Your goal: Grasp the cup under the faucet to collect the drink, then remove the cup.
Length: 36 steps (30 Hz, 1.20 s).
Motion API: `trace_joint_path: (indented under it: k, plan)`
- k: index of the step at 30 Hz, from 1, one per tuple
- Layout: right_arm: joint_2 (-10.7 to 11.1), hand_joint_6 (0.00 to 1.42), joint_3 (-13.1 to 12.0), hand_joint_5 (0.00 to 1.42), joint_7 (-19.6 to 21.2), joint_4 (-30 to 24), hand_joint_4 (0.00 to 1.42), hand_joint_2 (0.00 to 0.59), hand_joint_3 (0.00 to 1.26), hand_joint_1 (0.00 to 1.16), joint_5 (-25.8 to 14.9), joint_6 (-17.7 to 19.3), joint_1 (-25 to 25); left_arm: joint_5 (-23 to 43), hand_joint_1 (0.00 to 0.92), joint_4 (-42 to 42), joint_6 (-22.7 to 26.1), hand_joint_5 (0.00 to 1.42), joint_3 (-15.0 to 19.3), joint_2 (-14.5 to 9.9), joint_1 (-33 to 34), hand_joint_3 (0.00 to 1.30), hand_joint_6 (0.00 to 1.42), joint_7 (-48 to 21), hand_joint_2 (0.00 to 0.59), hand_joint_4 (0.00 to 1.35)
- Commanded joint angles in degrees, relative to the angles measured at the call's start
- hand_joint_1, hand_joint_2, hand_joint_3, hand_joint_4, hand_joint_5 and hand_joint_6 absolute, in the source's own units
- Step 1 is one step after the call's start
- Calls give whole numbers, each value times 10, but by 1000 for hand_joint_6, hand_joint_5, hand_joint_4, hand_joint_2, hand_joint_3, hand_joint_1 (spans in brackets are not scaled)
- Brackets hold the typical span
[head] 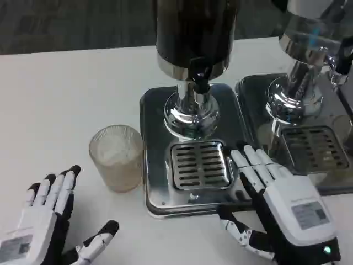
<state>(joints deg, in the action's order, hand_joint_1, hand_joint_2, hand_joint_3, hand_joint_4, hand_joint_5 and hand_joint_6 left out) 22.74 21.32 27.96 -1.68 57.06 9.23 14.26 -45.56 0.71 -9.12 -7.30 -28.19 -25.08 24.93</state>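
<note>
Standing at centre, a dark-bodied drink dispenser (194, 38) with faucet (199, 80) is rising over a chrome slotted drip tray (201, 164). Right hand (281, 207) is resting open-fingered on the tray's edge; left hand (47, 223) is hovering, fingers spread, empty. Ribbed, frosted cylindrical cup (117, 157) is sitting on the white table (60, 99), left of the tray, just beyond the left hand.

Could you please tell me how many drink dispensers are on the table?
2: a dark dispenser at centre on its drip tray, and a clear dispenser at the right edge, partly cropped; more may stand beyond the frame.

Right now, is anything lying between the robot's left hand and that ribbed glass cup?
No. In the head view only bare white table separates the left hand from the ribbed clear glass cup.
</note>
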Motion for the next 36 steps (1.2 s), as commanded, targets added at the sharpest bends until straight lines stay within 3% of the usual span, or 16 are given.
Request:
trace_joint_path:
  k: [1, 11, 19, 24, 28, 30, 36]
  plan:
    - [1, 235, -2, 75, -5, -8, 22, 424, 64, 451, -5, 0, 2, -1, 0, -8, 5, 0, 2, 4, -7, 0, 0, -4, 202, 0]
    - [-1, 235, -3, 75, -4, -3, 22, 429, 72, 459, -7, -1, -2, 3, 0, -3, 3, 0, 4, 5, 1, 0, 0, -2, 202, 0]
    - [-9, 235, 2, 75, -7, -7, 30, 430, 74, 463, 3, -14, -4, 28, 0, 6, -16, 0, 30, 2, 13, 0, 0, 10, 197, 0]
    - [-18, 235, 5, 75, -2, -12, 31, 430, 74, 464, 8, -28, 4, 47, 0, 14, -35, 0, 51, -3, 35, 0, 0, 9, 172, 0]
    - [-25, 235, 8, 75, 2, -13, 32, 430, 74, 465, 11, -36, 6, 61, 0, 36, -48, 0, 62, -4, 68, 0, 0, 12, 120, 0]
    - [-26, 235, 7, 75, 2, -14, 32, 430, 74, 465, 12, -39, 7, 75, 0, 62, -57, 0, 67, 1, 92, 0, 0, 12, 84, 0]
    - [-32, 235, 10, 75, 2, -16, 32, 430, 74, 465, 17, -48, 7, 172, 0, 261, -173, 0, 55, 5, 192, 0, 0, -25, 0, 0]
